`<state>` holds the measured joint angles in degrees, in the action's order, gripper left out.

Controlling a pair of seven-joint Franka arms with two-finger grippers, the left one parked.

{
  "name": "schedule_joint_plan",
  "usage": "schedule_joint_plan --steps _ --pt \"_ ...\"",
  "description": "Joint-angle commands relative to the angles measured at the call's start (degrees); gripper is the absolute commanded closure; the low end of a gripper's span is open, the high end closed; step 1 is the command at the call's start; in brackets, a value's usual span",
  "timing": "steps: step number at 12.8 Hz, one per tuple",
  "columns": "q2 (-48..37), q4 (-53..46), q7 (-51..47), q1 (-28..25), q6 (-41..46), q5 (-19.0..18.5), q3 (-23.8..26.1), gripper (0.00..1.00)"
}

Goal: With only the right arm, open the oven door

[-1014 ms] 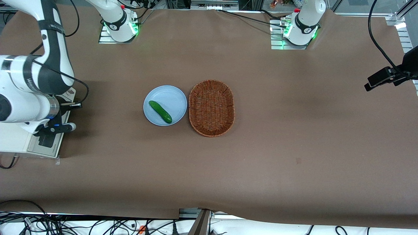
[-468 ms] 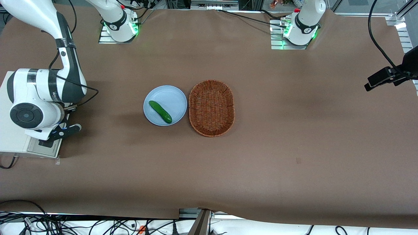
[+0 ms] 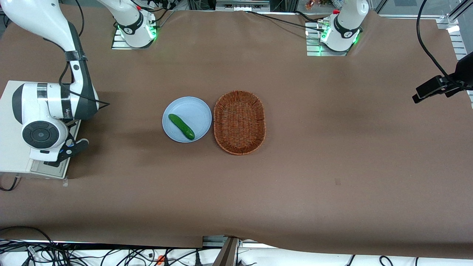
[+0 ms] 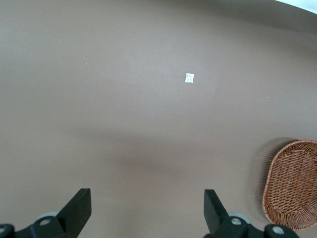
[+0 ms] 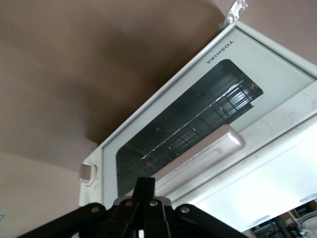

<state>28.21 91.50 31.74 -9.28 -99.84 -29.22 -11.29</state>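
Note:
The cream toaster oven (image 3: 11,147) stands at the working arm's end of the table. Its oven door (image 3: 50,167), a silvery-beige frame round a dark glass window, shows beside the oven's top. In the right wrist view the oven door (image 5: 188,119) shows a wire rack through the glass, with the bar handle (image 5: 205,148) along one long edge. The right arm (image 3: 40,135) hangs over the oven. Its gripper (image 3: 75,145) is just in front of the door. The gripper (image 5: 146,186) is shut and empty, its tip close to the handle; contact cannot be made out.
A light blue plate (image 3: 194,111) with a green cucumber (image 3: 181,126) on it lies mid-table. An empty wicker basket (image 3: 239,122) sits beside it toward the parked arm's end. Brown cloth covers the table. Cables run along the front edge.
The right arm's wrist housing has turned and shifted over the oven, and the gripper has shifted and come down a little. The gripper is still by the door, which looks unmoved.

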Motion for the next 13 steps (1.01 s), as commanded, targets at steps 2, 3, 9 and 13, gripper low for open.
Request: schedule_joint_plan --steps 2,3,9,13 --pt "-0.52 1.31 4.81 1.9 -1.32 -2.33 0.13 1.0" --pt "-0.61 1.49 4.91 1.99 -1.32 -2.51 0.04 1.0" --pt "-0.7 2.81 5.7 2.43 -2.9 -2.78 -0.31 1.0" --pt "-0.61 2.98 5.79 2.43 -3.34 -2.69 -0.31 1.0"
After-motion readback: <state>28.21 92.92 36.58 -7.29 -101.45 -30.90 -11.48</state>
